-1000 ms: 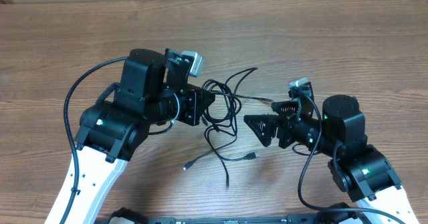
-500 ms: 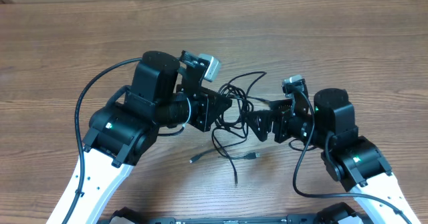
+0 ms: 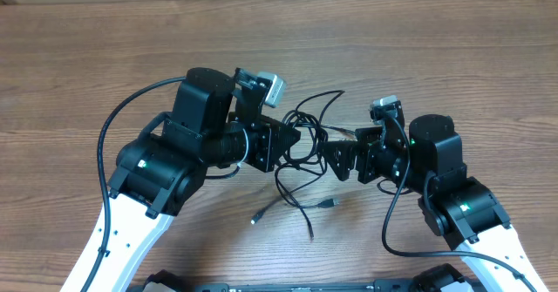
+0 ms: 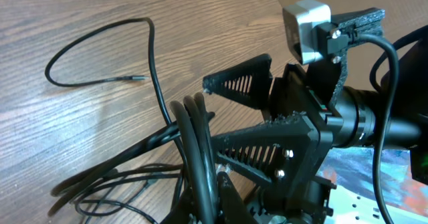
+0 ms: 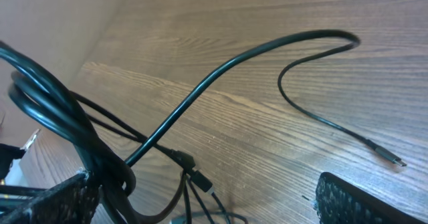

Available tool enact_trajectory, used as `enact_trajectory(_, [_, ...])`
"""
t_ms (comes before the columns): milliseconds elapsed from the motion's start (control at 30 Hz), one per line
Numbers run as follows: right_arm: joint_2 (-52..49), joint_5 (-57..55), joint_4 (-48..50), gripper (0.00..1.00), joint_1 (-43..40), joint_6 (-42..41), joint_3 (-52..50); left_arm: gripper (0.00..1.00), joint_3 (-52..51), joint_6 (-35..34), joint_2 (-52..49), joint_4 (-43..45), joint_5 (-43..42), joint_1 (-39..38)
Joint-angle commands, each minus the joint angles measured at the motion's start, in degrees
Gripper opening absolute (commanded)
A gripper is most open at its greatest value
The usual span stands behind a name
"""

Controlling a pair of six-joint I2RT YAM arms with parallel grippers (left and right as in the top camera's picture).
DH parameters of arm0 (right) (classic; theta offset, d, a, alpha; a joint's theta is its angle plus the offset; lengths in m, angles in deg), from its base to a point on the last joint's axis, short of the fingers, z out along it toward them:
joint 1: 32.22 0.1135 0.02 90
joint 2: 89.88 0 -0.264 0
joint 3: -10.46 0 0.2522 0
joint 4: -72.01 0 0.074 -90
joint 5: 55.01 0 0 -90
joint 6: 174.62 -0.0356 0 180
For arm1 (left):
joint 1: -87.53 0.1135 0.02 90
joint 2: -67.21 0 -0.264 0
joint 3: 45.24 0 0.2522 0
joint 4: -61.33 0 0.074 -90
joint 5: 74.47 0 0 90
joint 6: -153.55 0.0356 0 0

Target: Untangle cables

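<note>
Left claw (image 3: 294, 140) pinching cables (image 4: 197, 144); right claw (image 3: 336, 159) spread, bunch just beside its tip.

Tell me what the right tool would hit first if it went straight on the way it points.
Most likely the looped black cables, bunched just ahead of the right tool and clamped in the left tool. Depth is unclear, but nothing else shows between.

No legible text, label or number anywhere.
</note>
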Motion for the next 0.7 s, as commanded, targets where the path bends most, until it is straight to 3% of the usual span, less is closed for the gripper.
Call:
enact_trajectory(0, [0.09, -1.73, 1.01, 1.0, -0.13, 0.44, 0.37, 0.04, 0.83, -0.94, -0.09, -0.48, -0.33, -0.2])
enact_trajectory(233, [0.46, -0.09, 2.45, 1.0, -0.13, 0.46, 0.39, 0.04, 0.83, -0.94, -0.09, -1.14, 2.54, -0.2])
enact_trajectory(667, [0.39, -2.27, 2.56, 1.0, -0.13, 0.46, 0.39, 0.04, 0.83, 0.42, -0.09, -0.9, -5.42, -0.22])
